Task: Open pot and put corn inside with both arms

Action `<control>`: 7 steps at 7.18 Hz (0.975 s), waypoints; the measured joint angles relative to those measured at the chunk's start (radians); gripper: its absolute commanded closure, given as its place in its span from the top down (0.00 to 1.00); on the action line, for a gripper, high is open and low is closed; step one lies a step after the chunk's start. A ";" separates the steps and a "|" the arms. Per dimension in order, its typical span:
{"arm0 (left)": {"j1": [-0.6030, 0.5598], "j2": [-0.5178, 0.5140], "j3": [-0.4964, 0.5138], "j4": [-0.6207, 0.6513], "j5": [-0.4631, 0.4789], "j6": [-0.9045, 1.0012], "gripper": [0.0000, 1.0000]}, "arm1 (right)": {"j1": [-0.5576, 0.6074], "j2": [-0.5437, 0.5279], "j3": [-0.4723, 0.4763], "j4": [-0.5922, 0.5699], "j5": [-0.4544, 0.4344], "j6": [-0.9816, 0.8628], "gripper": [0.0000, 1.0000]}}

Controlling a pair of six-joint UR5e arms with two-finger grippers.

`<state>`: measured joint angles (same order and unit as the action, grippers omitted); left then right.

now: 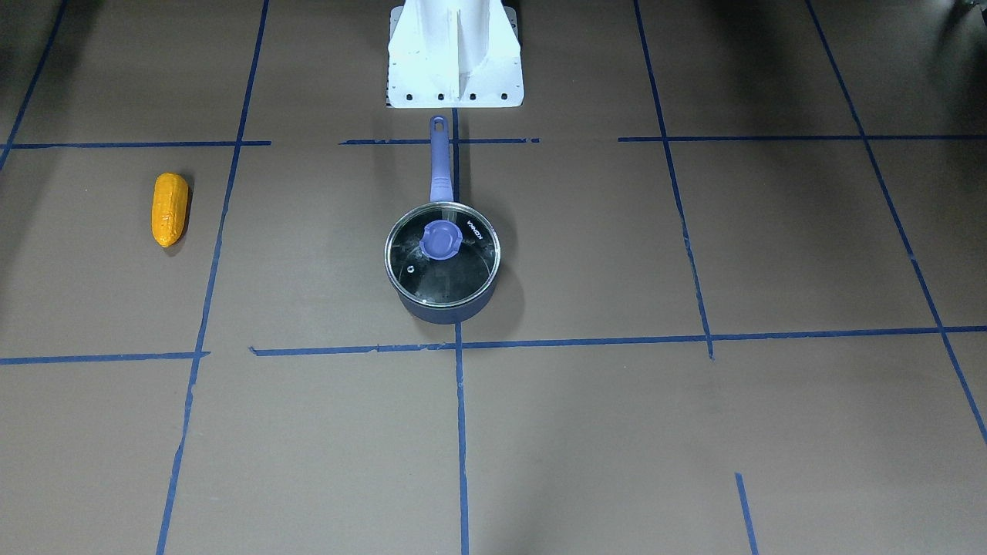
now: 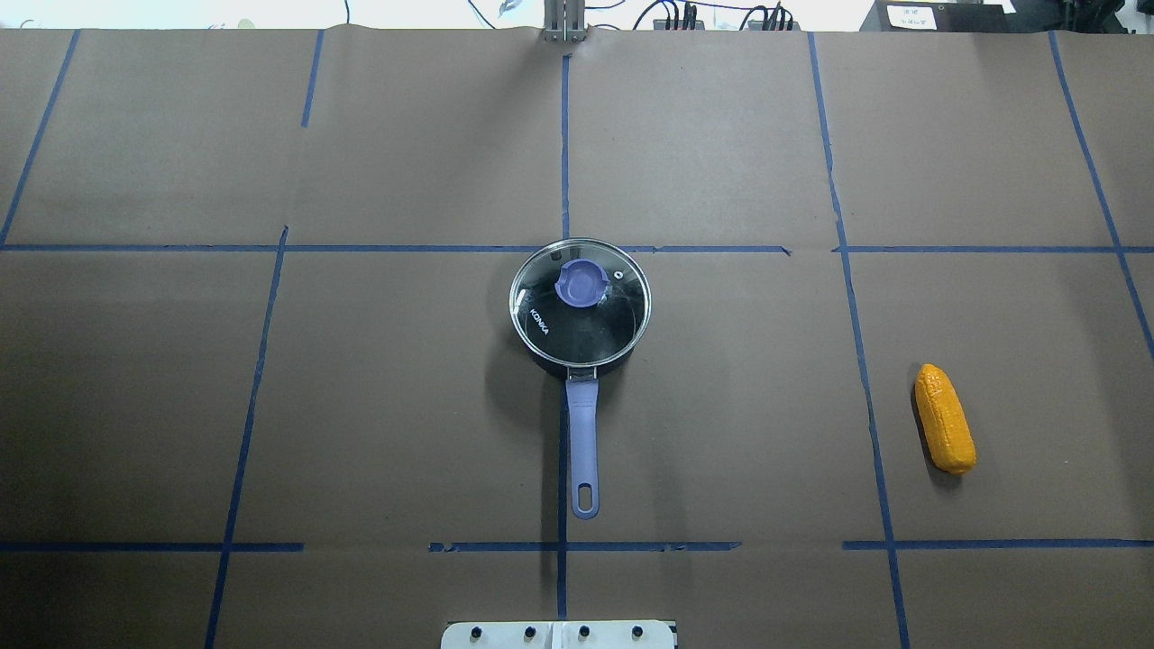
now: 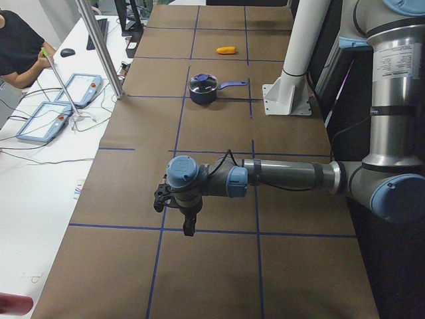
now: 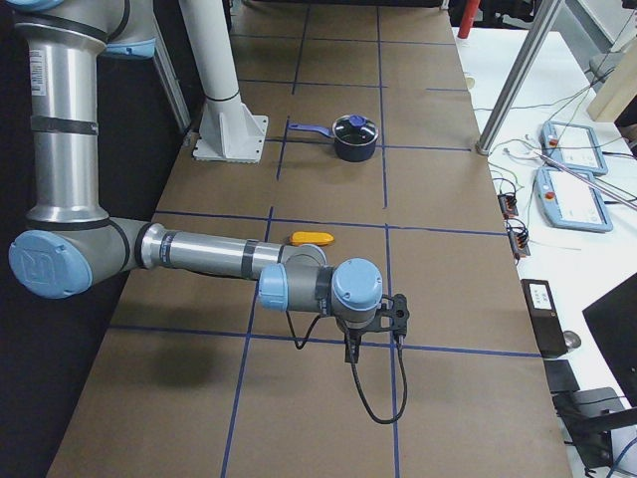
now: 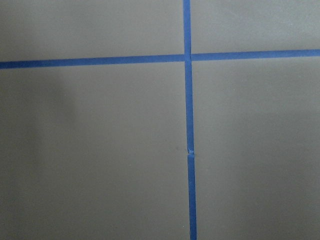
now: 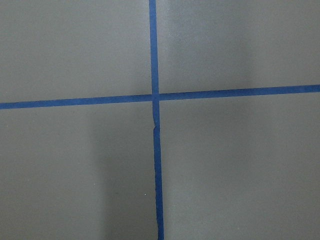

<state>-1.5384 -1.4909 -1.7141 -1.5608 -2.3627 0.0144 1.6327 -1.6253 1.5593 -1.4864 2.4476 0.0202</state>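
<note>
The dark navy pot stands at the table's middle with its glass lid on it, and its lavender handle points toward the robot base. The orange-yellow corn lies flat on the robot's right side, far from the pot; it also shows in the front-facing view. The left gripper hangs above the table at the near end of the exterior left view, far from the pot. The right gripper hangs likewise, on the near side of the corn. I cannot tell whether either is open or shut.
The white base mount stands behind the pot's handle. Blue tape lines grid the brown table. Both wrist views show only tape crossings on bare table. A side table with tablets, a metal pole and a person stand beyond the far edge.
</note>
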 measured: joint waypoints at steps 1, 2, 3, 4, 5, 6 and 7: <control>0.016 0.001 -0.063 0.013 0.004 -0.030 1.00 | 0.000 0.001 0.000 0.000 -0.001 0.001 1.00; 0.054 0.001 -0.149 0.047 0.009 -0.073 1.00 | 0.000 0.002 0.000 0.000 -0.001 0.001 1.00; 0.103 0.001 -0.246 0.095 0.014 -0.124 1.00 | 0.000 0.004 0.000 0.000 0.000 0.001 1.00; 0.176 -0.012 -0.347 0.135 0.037 -0.208 1.00 | -0.001 0.005 0.000 -0.001 0.001 0.001 1.00; 0.268 -0.044 -0.428 0.169 0.079 -0.317 1.00 | -0.002 0.006 0.000 -0.002 0.002 0.000 1.00; 0.365 -0.109 -0.478 0.214 0.113 -0.456 1.00 | -0.002 0.006 0.000 -0.002 0.004 0.000 1.00; 0.450 -0.211 -0.499 0.275 0.128 -0.597 1.00 | -0.002 0.007 0.000 -0.002 0.006 0.001 1.00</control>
<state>-1.0889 -1.7019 -2.2131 -1.2859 -2.2348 -0.5827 1.6308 -1.6180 1.5588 -1.4881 2.4536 0.0210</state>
